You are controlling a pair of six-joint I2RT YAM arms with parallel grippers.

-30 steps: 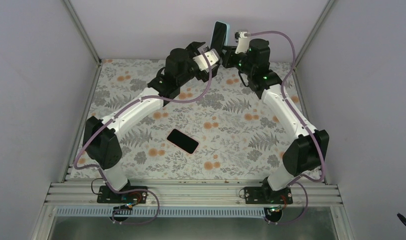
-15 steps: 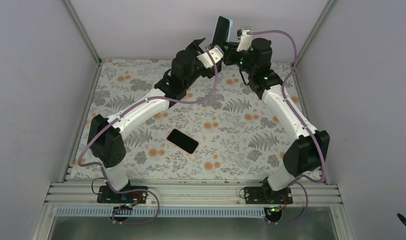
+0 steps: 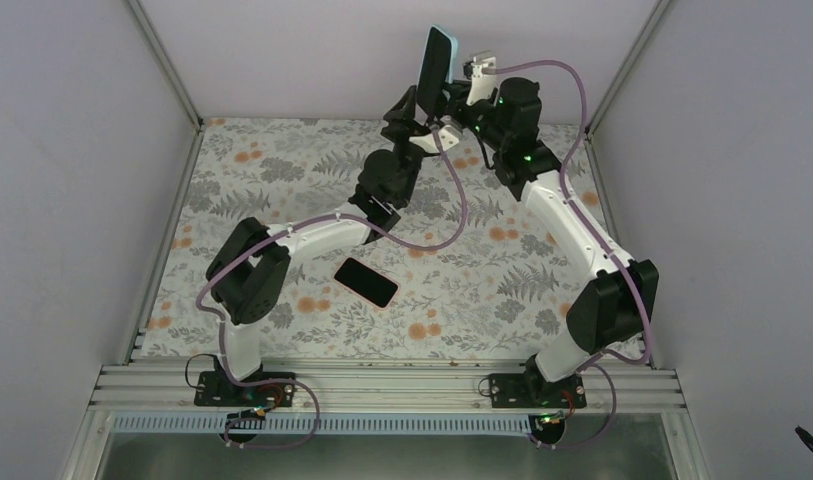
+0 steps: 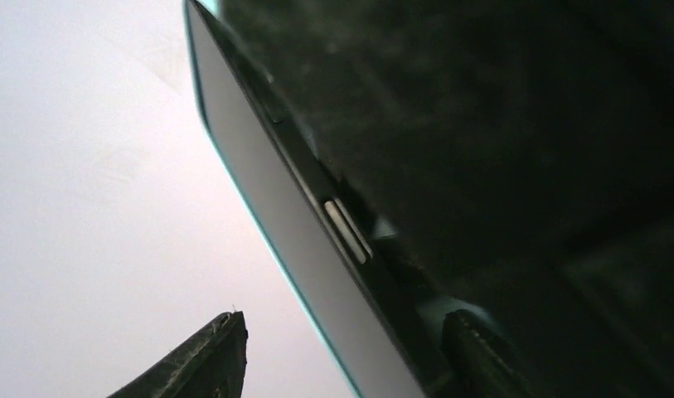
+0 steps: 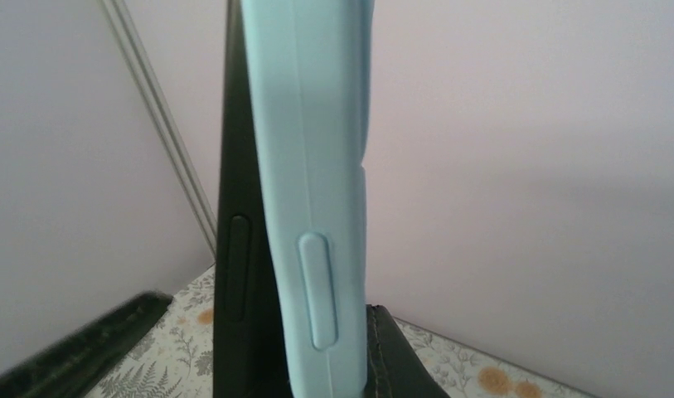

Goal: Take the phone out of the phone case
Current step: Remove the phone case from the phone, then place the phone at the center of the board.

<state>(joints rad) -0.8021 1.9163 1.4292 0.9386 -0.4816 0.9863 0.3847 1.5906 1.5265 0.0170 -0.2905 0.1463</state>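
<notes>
In the right wrist view the pale blue silicone phone case (image 5: 317,207) is cut off at top and bottom. In the left wrist view the black phone (image 4: 271,224) runs off below, and everything right of it is dark blur.

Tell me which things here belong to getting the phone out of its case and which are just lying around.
Part of the job:
- phone, partly out of the blue case
- right claw, holding them up in the air
- left claw, open around them

Lying about:
- second phone, flat on the table, touched by neither claw
</notes>
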